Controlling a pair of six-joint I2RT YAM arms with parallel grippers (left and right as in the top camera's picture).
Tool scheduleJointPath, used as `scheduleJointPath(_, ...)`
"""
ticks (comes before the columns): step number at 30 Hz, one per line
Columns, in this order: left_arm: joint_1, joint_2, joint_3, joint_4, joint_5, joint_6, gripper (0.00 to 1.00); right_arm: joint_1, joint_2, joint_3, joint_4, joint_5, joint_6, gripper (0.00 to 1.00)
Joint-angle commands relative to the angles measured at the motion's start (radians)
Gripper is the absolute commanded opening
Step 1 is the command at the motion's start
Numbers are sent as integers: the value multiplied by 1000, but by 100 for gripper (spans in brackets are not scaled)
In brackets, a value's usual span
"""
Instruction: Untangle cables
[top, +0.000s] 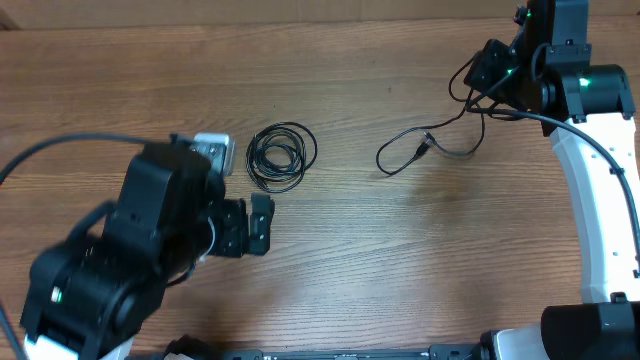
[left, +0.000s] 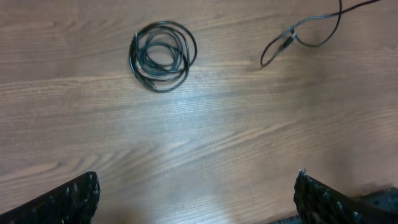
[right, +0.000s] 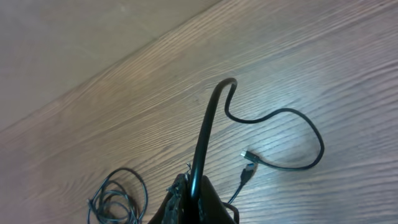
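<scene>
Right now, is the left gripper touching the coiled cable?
Apart. Left wrist view shows bare table between the open left gripper and the coiled cable.

Wood-grain table with a paler strip beyond its far edge.
The table (top: 380, 260) is brown wood grain, streaked lighter and darker along its length, and fills most of each view. Past its far edge lies a flat, unmarked beige surface (right: 62, 43); whether it is floor or wall cannot be told.
</scene>
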Motion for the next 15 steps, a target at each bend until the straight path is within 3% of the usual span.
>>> scheduleJointPath(1,0,-27,-101,63,-55,-7,100,-2,3,-4,45,-122,-105,4)
scheduleJointPath(5,-1,-8,-116,80,-63,-7,100,-2,3,-1,108,-304,-235,4)
scheduleJointPath(15,-1,97,-116,72,-63,-7,100,-2,-3,6,272,-388,-236,4)
